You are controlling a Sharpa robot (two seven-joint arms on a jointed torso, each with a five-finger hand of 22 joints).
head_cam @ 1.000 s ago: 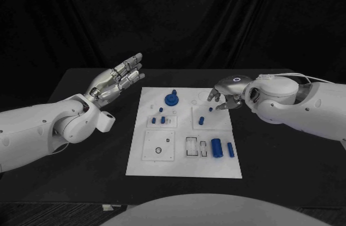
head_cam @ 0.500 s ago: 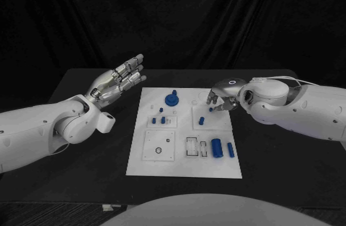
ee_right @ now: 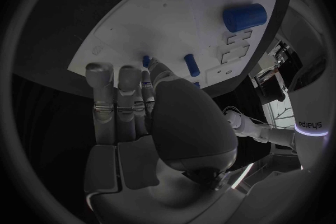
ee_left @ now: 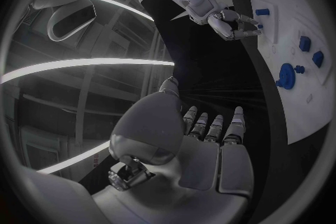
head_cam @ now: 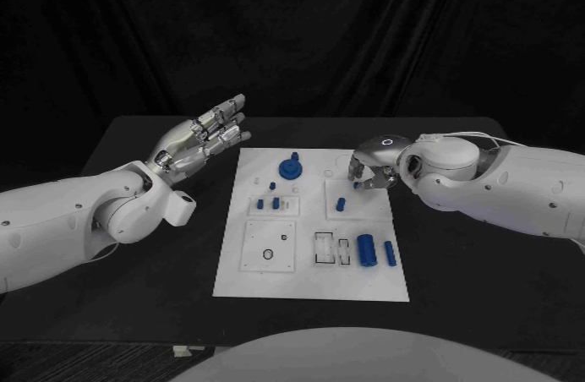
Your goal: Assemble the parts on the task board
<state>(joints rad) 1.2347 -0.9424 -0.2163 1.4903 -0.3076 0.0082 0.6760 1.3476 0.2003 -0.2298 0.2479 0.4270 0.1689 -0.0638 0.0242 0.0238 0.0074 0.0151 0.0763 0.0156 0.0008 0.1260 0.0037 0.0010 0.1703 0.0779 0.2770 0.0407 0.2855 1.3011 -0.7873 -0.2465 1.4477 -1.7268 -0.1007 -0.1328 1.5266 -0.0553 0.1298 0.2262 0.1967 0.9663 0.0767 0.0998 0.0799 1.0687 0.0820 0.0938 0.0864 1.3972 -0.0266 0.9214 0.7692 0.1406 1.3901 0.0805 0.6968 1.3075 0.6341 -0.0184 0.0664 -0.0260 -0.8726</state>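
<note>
Several small blue parts are spread over the task board, the white plate taken here as the landmark. A round knobbed part stands near its far edge, two short pegs sit left of its middle, a slim peg lies right of its middle, and a thick cylinder with a thinner pin lies toward its near right corner.

The right hand is held over the board's far right part, close to the slim peg, fingers bent downward; whether a part is pinched cannot be told. The left hand is raised off the board's left edge, fingers spread and nothing grasped.

The parts are judged light, rigid and smooth, probably plastic, so they are likely to roll or slip when nudged. The slim peg is best taken across its middle between fingertips, the cylinder around its curved sides, and the knobbed part by its raised stem.
</note>
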